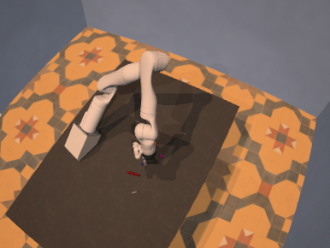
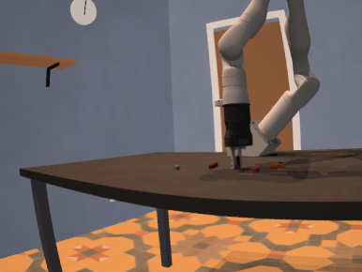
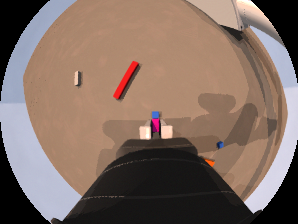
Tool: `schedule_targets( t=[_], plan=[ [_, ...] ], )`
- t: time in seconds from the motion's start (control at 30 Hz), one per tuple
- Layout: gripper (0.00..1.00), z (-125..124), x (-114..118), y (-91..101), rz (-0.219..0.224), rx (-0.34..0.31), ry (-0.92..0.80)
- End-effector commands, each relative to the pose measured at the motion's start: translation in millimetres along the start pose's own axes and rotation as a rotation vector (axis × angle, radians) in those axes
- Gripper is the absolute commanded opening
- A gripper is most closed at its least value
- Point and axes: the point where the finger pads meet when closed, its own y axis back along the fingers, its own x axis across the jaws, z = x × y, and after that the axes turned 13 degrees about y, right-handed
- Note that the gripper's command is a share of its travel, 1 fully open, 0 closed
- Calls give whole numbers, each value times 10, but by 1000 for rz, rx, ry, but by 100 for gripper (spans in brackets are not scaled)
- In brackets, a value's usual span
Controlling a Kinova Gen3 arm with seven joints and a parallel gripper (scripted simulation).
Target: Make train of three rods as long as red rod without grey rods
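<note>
The red rod lies flat on the dark table. My gripper is down at the table surface, a little beyond the red rod. It is shut on a short magenta rod. A blue rod lies right at the far end of the held rod. A second magenta rod lies to one side. An orange rod lies farther off, with another blue rod near it.
A grey rod lies alone beyond the red rod, toward the table's front. The arm's base block stands at the table's left edge.
</note>
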Motion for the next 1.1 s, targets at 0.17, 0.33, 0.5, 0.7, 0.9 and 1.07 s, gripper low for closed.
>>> schedule_targets(
  t=[0.17,0.33,0.5,0.7,0.9,1.07],
  plan=[
    [48,-1,-6,6,-2,0,0],
    [54,-1,-6,6,-2,0,0],
    [54,-1,-6,6,-2,0,0],
    [54,-1,-6,14,-2,0,0],
    [54,-1,-6,86,-2,0,0],
    [54,-1,-5,296,-2,0,0]
  ],
)
